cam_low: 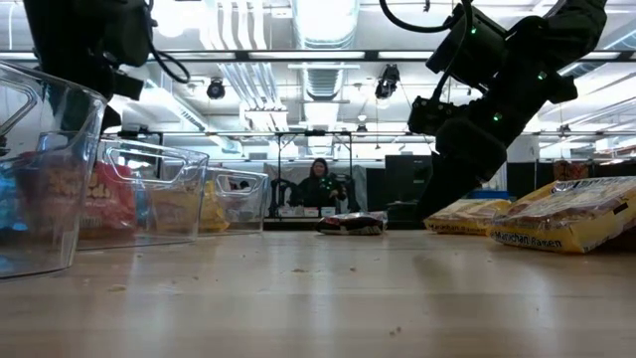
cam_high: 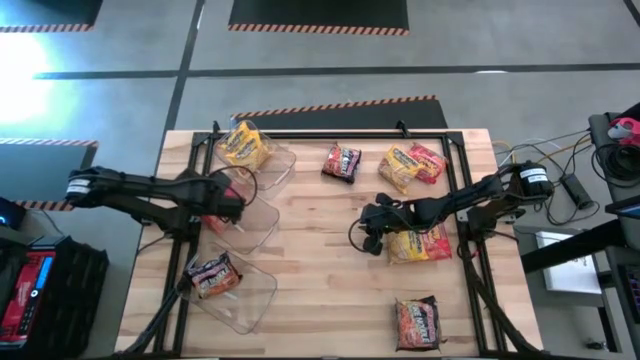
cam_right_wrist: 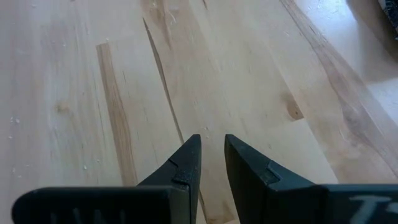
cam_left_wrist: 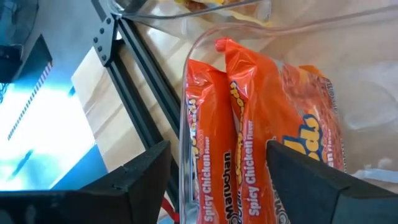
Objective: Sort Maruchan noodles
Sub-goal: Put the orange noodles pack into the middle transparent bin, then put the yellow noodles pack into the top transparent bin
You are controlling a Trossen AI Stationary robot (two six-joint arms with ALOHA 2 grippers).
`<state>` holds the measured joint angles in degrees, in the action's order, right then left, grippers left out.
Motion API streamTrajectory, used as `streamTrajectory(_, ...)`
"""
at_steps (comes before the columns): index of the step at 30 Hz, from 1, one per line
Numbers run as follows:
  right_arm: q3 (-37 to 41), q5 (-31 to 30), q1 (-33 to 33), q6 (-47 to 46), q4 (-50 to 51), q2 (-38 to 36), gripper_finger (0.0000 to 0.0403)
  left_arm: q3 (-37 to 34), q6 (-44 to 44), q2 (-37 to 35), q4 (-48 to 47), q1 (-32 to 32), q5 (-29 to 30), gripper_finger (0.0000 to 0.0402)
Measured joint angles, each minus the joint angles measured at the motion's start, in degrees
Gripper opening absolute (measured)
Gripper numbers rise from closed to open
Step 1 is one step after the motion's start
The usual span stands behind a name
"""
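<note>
Three clear bins stand along the table's left side. The far bin (cam_high: 275, 165) holds yellow noodle packets (cam_high: 244, 146), the middle bin (cam_high: 262, 222) orange Spicy Chicken packets (cam_left_wrist: 249, 124), and the near bin (cam_high: 250, 300) a dark packet (cam_high: 212, 274). My left gripper (cam_left_wrist: 217, 149) hangs open over the middle bin (cam_left_wrist: 189, 68), its fingers on either side of the orange packets and holding nothing. My right gripper (cam_right_wrist: 212, 146) hovers over bare wood at mid-table (cam_high: 372, 228), its fingers drawn almost together with nothing between them, beside a yellow-red packet (cam_high: 420, 243).
Loose packets lie on the right half of the table: a dark one (cam_high: 342, 162), a yellow one (cam_high: 400, 166) and a red one (cam_high: 428, 160) at the far side, and a dark-red one (cam_high: 418, 320) near the front edge. Black frame rails (cam_high: 330, 133) border the table. Bare wood lies in the middle.
</note>
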<state>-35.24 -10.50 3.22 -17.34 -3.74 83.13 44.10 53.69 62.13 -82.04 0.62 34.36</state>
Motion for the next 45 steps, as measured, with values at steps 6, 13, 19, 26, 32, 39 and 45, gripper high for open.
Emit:
streamTrajectory(6,0.0,0.0,0.0,0.0,0.0,0.0,0.0063,1.8,0.0,0.5,0.5,0.1,-0.5,0.0245)
streamTrajectory(13,0.0,0.0,0.0,0.0,0.0,0.0,0.0063,11.0,-5.8,-0.3,8.5,0.2,-0.4,0.0245)
streamTrajectory(19,0.0,0.0,0.0,0.0,0.0,0.0,0.0063,7.3,-17.3,1.2,37.6,2.1,-3.3,0.0245)
streamTrajectory(26,0.0,0.0,0.0,0.0,0.0,0.0,0.0063,-2.1,-24.9,9.7,76.2,9.3,-4.5,0.0245)
streamTrajectory(32,0.0,0.0,0.0,0.0,0.0,0.0,0.0063,-2.3,-25.4,19.1,85.2,13.5,2.2,0.0245)
streamTrajectory(39,0.0,0.0,0.0,0.0,0.0,0.0,0.0063,2.2,-27.8,24.7,85.9,14.9,1.1,0.0245)
streamTrajectory(45,0.0,0.0,0.0,0.0,0.0,0.0,0.0063,4.2,-27.7,28.4,87.4,15.5,1.1,0.0245)
